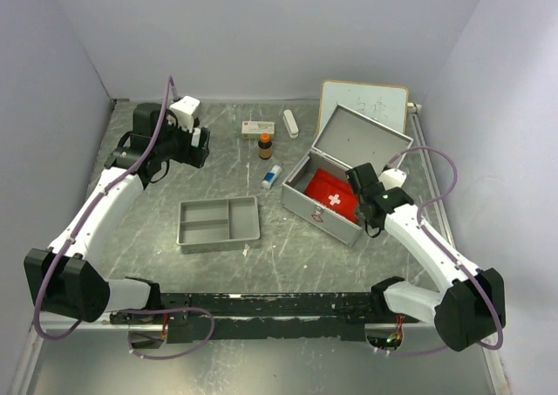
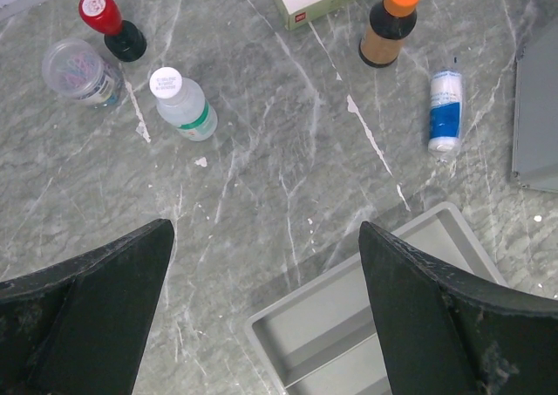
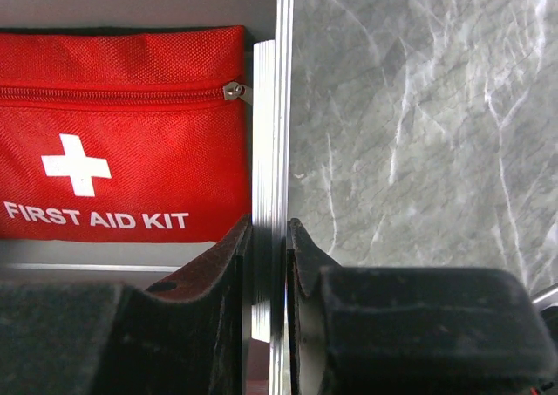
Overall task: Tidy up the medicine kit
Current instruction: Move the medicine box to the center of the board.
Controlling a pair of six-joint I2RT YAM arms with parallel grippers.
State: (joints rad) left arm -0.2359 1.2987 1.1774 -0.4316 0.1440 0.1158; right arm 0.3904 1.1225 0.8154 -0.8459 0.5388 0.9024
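Note:
The medicine kit (image 1: 319,210), a silver aluminium case, stands open at the right with its lid (image 1: 362,138) tilted back. A red first aid pouch (image 1: 331,194) lies inside it. My right gripper (image 1: 367,196) is at the case's right side wall. In the right wrist view its fingers (image 3: 270,225) are shut on that thin aluminium wall (image 3: 272,107), one inside by the pouch (image 3: 122,133) and one outside. My left gripper (image 1: 199,146) hangs open at the far left, above bare table (image 2: 266,229).
A grey divided tray (image 1: 218,223) (image 2: 349,316) sits mid-table. Behind it lie a brown orange-capped bottle (image 1: 265,145) (image 2: 391,22), a small box (image 1: 258,128), a blue-white tube (image 1: 272,177) (image 2: 445,109) and a white stick (image 1: 290,123). A white-capped bottle (image 2: 183,105), a round tub (image 2: 80,71) and a red-topped stamp (image 2: 112,24) stand left.

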